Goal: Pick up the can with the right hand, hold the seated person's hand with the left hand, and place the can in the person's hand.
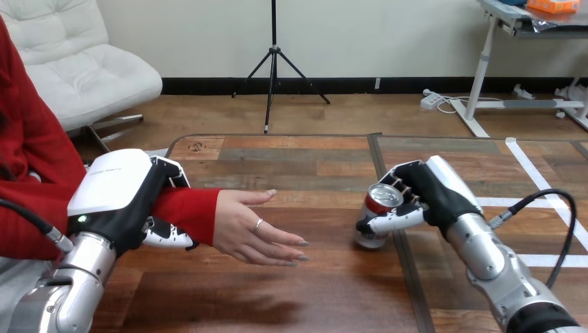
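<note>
Left of can (pixel 381 198): person's hand (pixel 253 232).

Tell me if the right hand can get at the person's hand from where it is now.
Probably yes. The right hand, curled round the can, has only bare table between it and the person's hand, which is open, fingers toward the can, with the left hand gripping its wrist.

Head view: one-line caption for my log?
Left hand holds the person's wrist; right hand grips the can, apart from the person's hand.
</note>
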Robot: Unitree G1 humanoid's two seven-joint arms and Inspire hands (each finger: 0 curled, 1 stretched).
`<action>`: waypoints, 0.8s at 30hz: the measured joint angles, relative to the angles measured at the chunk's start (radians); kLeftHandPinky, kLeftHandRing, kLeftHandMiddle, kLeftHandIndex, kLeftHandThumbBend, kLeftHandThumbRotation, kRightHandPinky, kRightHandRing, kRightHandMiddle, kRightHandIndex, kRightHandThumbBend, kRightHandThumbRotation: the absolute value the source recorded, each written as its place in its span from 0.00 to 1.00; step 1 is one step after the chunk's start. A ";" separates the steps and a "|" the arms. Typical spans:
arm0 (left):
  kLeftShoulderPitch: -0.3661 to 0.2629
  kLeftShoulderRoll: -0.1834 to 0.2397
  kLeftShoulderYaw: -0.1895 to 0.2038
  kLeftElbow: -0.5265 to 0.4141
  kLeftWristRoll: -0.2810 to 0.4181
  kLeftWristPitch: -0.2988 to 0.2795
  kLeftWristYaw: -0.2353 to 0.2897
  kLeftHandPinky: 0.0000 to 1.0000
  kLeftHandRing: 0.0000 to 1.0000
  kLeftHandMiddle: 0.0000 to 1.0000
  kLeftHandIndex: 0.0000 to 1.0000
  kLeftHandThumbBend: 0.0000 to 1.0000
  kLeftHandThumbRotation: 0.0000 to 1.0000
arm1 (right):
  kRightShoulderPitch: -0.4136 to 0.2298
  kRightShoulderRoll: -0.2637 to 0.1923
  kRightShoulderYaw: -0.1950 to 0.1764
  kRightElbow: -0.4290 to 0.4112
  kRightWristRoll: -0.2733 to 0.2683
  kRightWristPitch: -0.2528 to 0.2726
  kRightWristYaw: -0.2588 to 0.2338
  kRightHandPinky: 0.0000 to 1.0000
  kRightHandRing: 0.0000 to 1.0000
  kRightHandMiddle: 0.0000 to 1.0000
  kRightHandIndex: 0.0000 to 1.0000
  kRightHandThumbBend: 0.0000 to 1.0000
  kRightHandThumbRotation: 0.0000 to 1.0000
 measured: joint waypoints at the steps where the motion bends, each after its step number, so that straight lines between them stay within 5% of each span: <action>1: 0.000 0.000 0.000 -0.001 0.000 0.000 0.000 0.29 0.35 0.39 0.40 0.83 0.00 | 0.000 0.002 0.001 0.000 -0.001 0.002 0.000 0.38 0.41 0.45 0.45 0.83 0.00; 24: 0.017 -0.003 0.000 -0.024 -0.001 0.000 0.000 0.29 0.35 0.39 0.40 0.84 0.00 | -0.012 0.062 0.018 0.000 -0.009 0.014 0.007 0.37 0.40 0.44 0.44 0.81 0.00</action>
